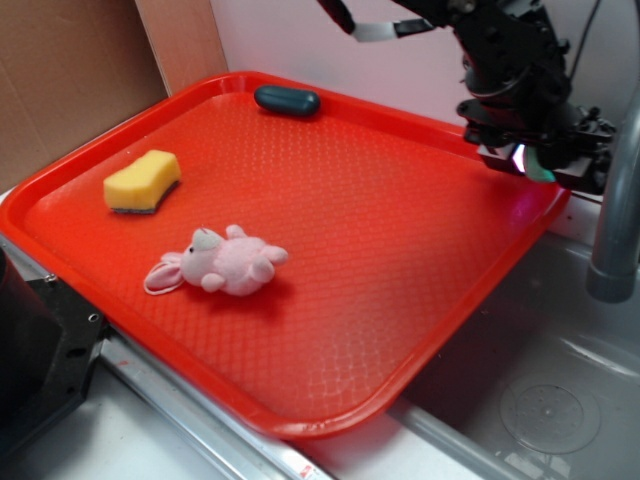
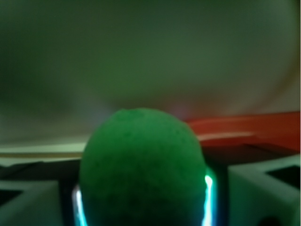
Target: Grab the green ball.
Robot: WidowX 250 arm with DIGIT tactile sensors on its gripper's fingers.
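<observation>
In the wrist view the green ball (image 2: 141, 169) fills the lower middle, between my two fingers, whose lit edges show on both sides of it. In the exterior view my gripper (image 1: 528, 162) hangs at the tray's far right corner, just above the rim. Only a small mint-green sliver of the green ball (image 1: 541, 173) shows between the fingers there. The gripper is closing on the ball.
The red tray (image 1: 400, 300) holds a yellow sponge (image 1: 142, 181) at the left, a pink plush animal (image 1: 222, 263) in the middle and a dark green oval object (image 1: 287, 100) at the far edge. A grey pipe (image 1: 617, 210) stands to the right over a sink basin.
</observation>
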